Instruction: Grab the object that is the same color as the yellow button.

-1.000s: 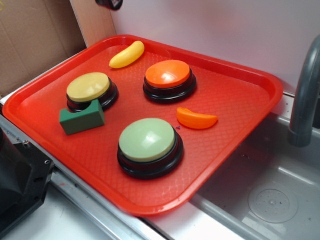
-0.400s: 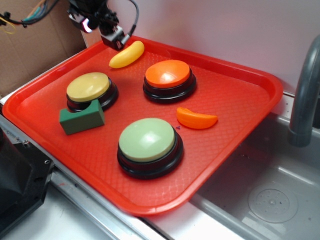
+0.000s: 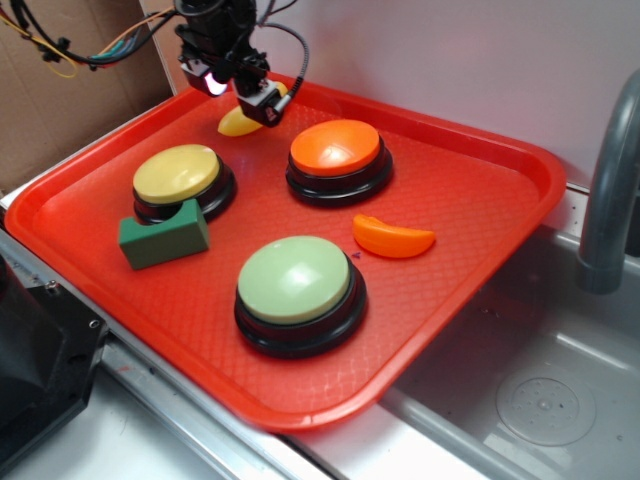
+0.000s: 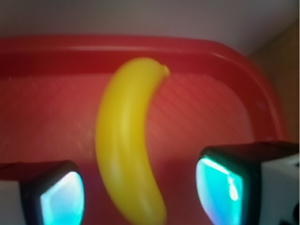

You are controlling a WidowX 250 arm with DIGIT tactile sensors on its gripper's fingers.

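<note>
The gripper (image 3: 262, 103) has descended over the yellow toy banana (image 4: 127, 140) at the red tray's (image 3: 480, 250) far edge. Jaws spread, straddling it untouched; closing comes next.

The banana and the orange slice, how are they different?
The banana is yellow; the orange slice is orange. The banana is long and curved, the slice a short wedge. The banana lies at the tray's back edge under the open tool; the slice sits between the orange and green buttons. Both rest on the tray.
</note>
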